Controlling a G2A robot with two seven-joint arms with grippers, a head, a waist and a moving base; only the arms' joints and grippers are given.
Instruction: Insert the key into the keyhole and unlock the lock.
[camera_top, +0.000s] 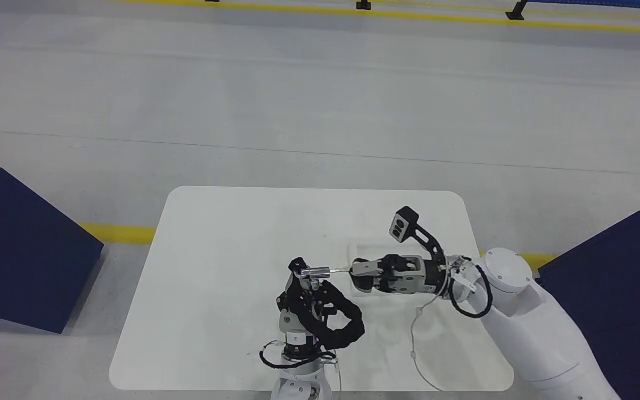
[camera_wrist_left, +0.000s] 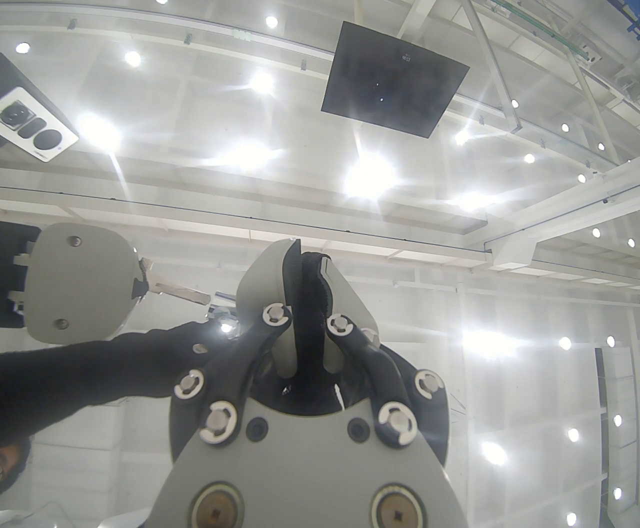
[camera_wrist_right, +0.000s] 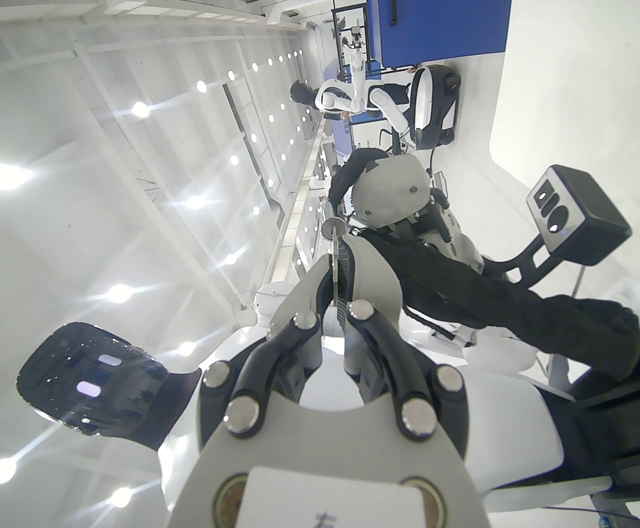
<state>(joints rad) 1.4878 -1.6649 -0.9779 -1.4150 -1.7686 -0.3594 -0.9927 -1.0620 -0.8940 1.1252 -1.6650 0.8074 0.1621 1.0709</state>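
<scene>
Thin metal key (camera_wrist_right: 335, 260) edge-on in the right hand (camera_wrist_right: 344, 252)

Bright, even overhead light. Ceiling lamps (camera_wrist_left: 370, 176) flare into starbursts in both wrist views (worst in the left). White table (camera_top: 220, 260) nearly washed out, shadows on it soft and faint. Roof beams (camera_wrist_left: 550, 240) bow toward wrist-view edges.

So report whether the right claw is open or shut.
Shut on the key: the right claw pinches its flat sides, blade jutting out beyond.

Left hand (camera_wrist_left: 306, 260) upright and clenched, right hand (camera_wrist_right: 339, 250) level, clenched, tip close beside it.
</scene>
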